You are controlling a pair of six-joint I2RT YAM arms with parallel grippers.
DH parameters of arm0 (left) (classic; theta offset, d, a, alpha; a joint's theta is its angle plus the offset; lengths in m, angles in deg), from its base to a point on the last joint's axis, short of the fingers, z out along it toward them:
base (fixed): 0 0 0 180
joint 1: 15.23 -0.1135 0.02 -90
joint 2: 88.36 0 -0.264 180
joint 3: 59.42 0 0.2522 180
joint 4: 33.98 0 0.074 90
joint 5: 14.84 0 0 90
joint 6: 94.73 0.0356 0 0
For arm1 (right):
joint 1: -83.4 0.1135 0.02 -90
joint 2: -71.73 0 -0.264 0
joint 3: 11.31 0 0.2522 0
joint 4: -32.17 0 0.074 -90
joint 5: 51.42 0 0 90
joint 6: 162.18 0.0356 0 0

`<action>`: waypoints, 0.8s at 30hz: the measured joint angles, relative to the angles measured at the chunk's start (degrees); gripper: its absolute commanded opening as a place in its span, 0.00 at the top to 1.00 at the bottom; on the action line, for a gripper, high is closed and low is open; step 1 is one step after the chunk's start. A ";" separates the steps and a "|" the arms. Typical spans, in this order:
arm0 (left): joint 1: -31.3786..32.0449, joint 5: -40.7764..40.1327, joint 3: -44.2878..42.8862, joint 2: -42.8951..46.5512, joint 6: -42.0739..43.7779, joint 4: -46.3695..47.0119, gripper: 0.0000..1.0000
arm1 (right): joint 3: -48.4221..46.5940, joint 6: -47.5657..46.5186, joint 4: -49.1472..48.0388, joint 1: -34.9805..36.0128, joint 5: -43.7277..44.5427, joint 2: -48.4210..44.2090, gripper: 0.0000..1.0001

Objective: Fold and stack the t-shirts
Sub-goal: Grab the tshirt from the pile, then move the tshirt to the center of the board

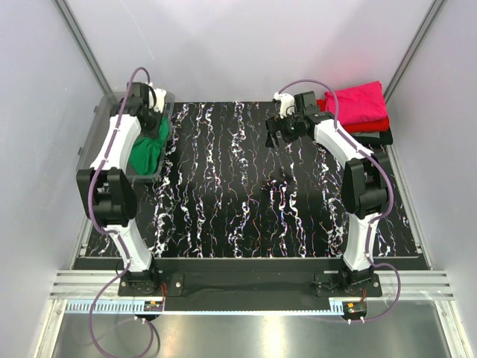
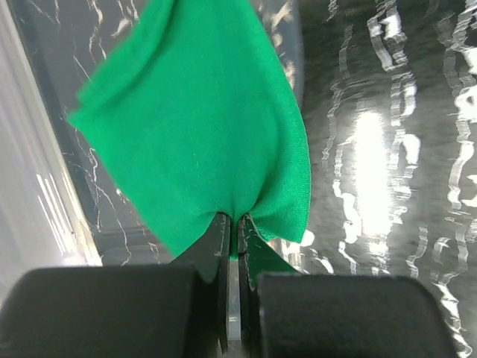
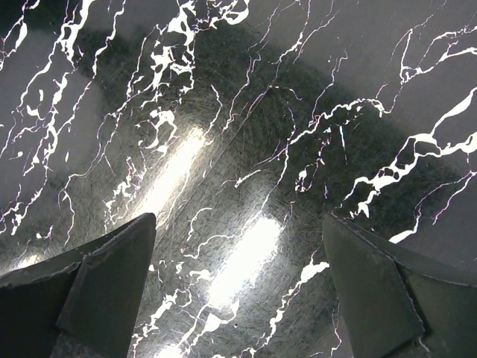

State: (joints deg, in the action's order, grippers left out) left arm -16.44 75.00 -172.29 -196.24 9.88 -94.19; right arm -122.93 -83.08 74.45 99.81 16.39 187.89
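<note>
Left claw [image 2: 237, 224]: your two fingers are pressed together, clamped on a gathered pinch of the soft, bright green cloth t-shirt [image 2: 197, 127].
Green t-shirt: from the pinch the cloth fans out in a broad fold. In the top view you find its bulk inside the clear grey plastic bin [image 1: 95, 128].
Bin: it stands at the far-left edge of the black, white-veined tabletop [image 1: 238, 201].
Right claw [image 3: 238, 222]: your fingers stand wide apart, and only the tabletop's surface shows between them.
Folded stack: at the far-right corner, the magenta-pink t-shirt [image 1: 361, 101] lies on top. The red t-shirt [image 1: 380, 124] is beneath it and the black t-shirt [image 1: 375, 138] lowest.
Right claw and stack: near each other but apart, the claw on the stack's left.
</note>
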 measured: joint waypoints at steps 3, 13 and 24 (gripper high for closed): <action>0.68 0.39 -4.48 1.97 -1.51 -1.68 1.00 | 0.20 0.00 -0.17 0.00 0.02 0.00 0.00; 2.51 4.94 -31.91 6.40 -8.59 2.82 1.00 | 2.38 0.68 -1.29 0.04 4.11 -0.63 0.00; 23.71 12.66 -27.34 14.12 -4.13 8.11 1.00 | 2.10 0.68 -2.16 0.09 11.72 -7.82 0.07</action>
State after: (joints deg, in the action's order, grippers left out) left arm 7.27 87.65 -199.63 -182.12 5.75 -86.09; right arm -120.83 -82.40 72.28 99.89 28.10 180.06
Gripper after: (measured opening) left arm 0.025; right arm 0.938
